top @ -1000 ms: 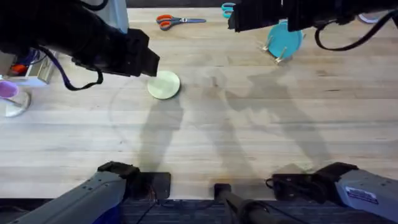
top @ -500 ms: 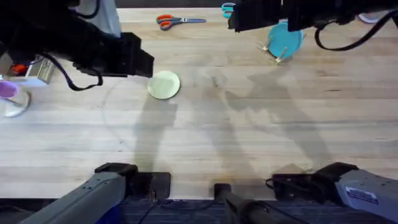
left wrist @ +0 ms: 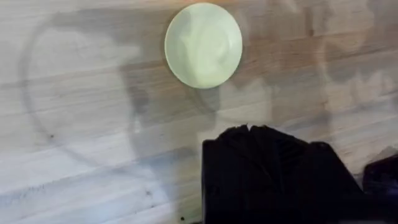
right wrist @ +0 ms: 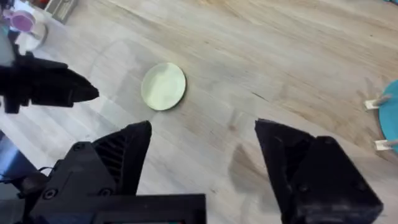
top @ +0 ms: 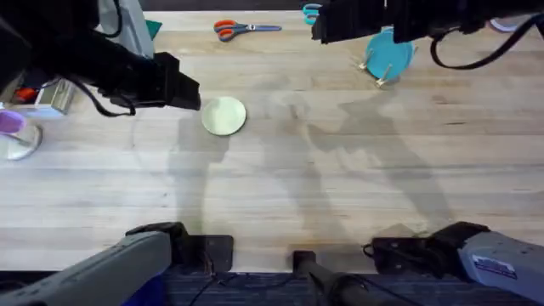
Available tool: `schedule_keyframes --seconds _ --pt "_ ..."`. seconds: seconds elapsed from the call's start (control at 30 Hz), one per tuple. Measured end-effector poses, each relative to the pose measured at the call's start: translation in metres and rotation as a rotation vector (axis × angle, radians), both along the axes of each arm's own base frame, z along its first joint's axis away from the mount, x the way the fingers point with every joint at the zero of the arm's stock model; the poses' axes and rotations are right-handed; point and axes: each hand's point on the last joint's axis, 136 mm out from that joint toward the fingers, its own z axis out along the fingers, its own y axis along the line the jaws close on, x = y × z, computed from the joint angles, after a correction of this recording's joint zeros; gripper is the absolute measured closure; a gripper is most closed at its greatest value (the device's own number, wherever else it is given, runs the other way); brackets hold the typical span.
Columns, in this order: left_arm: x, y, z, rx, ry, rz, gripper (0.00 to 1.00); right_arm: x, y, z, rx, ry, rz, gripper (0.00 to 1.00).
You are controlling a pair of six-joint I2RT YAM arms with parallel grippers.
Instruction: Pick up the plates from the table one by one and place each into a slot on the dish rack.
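Observation:
A pale yellow-cream plate (top: 224, 116) lies flat on the table (top: 340, 170), left of centre, and appears in the left wrist view (left wrist: 203, 45) and the right wrist view (right wrist: 163, 86). My left gripper (top: 189, 88) hovers just left of it with its fingers (left wrist: 249, 134) pressed together and nothing held. A teal plate (top: 389, 56) stands on edge in the dish rack (top: 379, 77) at the far right. My right gripper (top: 327, 27) hangs high beside the rack, its fingers (right wrist: 134, 149) spread wide and empty. The rack's pegs (right wrist: 373, 104) peek in at the right wrist view's edge.
Orange-handled scissors (top: 242, 29) and a teal handle (top: 312, 13) lie along the far edge. A purple cup in a clear glass (top: 13, 129) and a small box (top: 47, 95) sit at the left. The near half of the wood is bare.
My left arm has drawn back to the left, away from the yellow plate, which stayed put. The right arm has not moved.

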Motion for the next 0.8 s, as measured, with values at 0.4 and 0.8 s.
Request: schedule_keyframes --seconds 0.4,0.8 --pt "0.025 -0.006 -0.021 -0.058 0.016 -0.058 0.958 0.0 0.0 0.0 0.0 0.0 0.0 0.008" --pt "0.041 0.013 -0.044 -0.141 0.049 -0.036 0.957 0.0 0.0 0.0 0.0 0.0 0.0 0.008"
